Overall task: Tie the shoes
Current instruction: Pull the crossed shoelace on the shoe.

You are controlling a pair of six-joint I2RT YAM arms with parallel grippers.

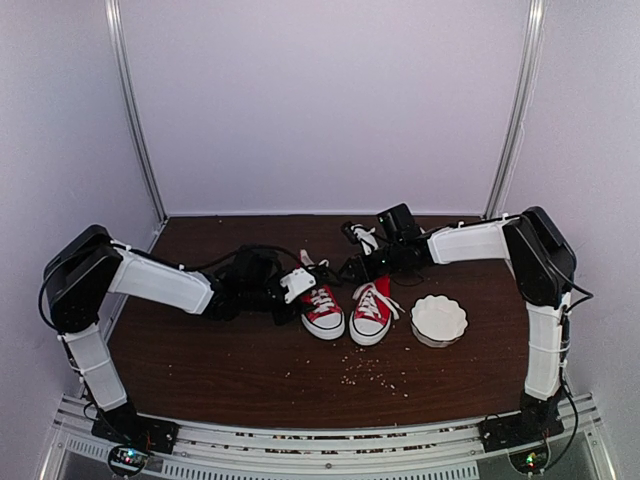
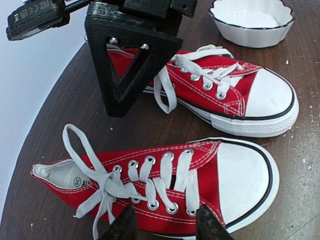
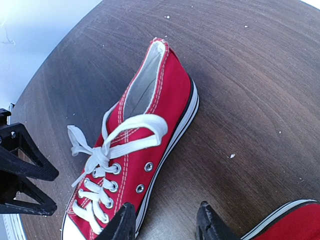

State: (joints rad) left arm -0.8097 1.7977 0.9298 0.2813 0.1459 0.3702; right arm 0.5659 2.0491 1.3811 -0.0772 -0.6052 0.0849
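Note:
Two red shoes with white toe caps stand side by side mid-table, toes toward the arms: the left shoe (image 1: pixel 322 311) and the right shoe (image 1: pixel 371 311). The left shoe (image 2: pixel 165 175) carries a knotted bow with one long loop, as the right wrist view also shows (image 3: pixel 150 120). The right shoe (image 2: pixel 215 92) has its white laces bunched loosely. My left gripper (image 2: pixel 165 226) is open, low over the left shoe's near side. My right gripper (image 3: pixel 167 225) is open above bare table beside that shoe's sole. One black triangular finger (image 2: pixel 102 70) of it hangs over the right shoe's heel.
A white scalloped bowl (image 1: pixel 438 320) sits right of the shoes, also at the top of the left wrist view (image 2: pixel 252 22). Small crumbs (image 1: pixel 375 375) are scattered in front of the shoes. Walls close in the back and sides. The right shoe's edge (image 3: pixel 292 220) shows at lower right.

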